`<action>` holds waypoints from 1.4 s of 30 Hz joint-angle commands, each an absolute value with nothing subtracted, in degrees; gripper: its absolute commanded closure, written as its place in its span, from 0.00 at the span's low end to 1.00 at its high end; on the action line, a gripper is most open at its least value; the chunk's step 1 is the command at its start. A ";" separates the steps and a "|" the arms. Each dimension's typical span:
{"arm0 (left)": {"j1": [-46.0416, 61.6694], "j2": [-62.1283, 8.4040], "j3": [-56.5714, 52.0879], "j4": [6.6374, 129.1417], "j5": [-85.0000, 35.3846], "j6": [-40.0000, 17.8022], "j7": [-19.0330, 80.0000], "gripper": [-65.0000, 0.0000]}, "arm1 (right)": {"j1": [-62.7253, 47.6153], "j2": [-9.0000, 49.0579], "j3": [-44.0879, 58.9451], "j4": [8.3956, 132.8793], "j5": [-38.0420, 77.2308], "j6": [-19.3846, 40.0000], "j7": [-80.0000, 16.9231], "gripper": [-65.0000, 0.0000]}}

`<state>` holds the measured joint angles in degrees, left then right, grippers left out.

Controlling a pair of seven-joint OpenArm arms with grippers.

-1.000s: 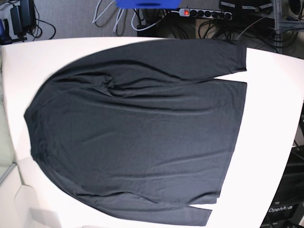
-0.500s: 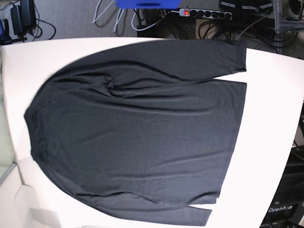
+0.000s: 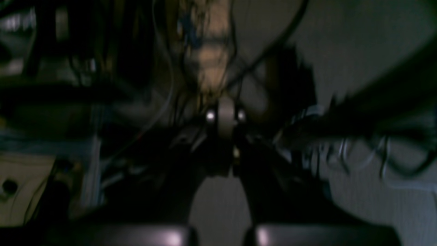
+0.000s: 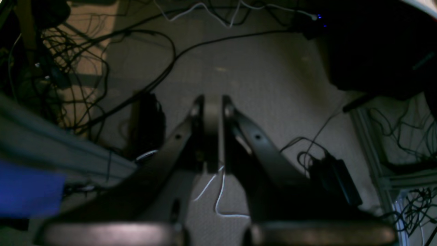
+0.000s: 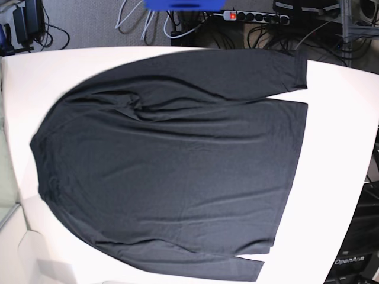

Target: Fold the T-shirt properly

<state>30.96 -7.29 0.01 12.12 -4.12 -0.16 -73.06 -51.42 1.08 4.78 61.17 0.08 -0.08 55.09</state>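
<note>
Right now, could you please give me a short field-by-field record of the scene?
garment: black T-shirt, spread flat, unfolded
surface: white table
sleeves: one along the far edge, one along the near edge
left gripper: shut, holding nothing, off the table, over floor cables
right gripper: shut, holding nothing, above the floor
arms in base view: none

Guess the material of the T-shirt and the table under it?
T-shirt: thin, soft knit, probably synthetic or a blend; it lies flat with shallow ripples and a faint sheen. Table: smooth, hard white surface, looks like laminate or painted board; uniform and glare-bright, so the finish is hard to call.
</note>
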 commanded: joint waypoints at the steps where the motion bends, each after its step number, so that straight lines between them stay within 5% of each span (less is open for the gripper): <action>1: 33.54 -7.60 0.04 13.41 -4.18 -0.04 -74.42 1.00 | -52.70 1.27 4.97 63.69 0.31 0.04 55.08 1.00; 10: 39.60 -7.69 0.04 28.88 -7.60 0.04 -69.23 0.95 | -53.67 1.45 4.88 81.63 0.04 0.13 37.23 1.00; 22: 53.67 -15.08 0.04 78.20 -17.36 0.22 -38.11 0.95 | -53.23 1.45 4.62 87.25 0.04 0.22 31.16 1.00; 42: 61.05 -15.52 -8.92 94.55 -18.33 0.57 -32.57 0.95 | -50.95 1.36 4.70 86.90 -0.04 0.22 31.08 1.00</action>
<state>59.94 -15.40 -8.80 94.13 -18.31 0.84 -31.07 -49.76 1.23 4.60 86.32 -0.12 0.01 29.76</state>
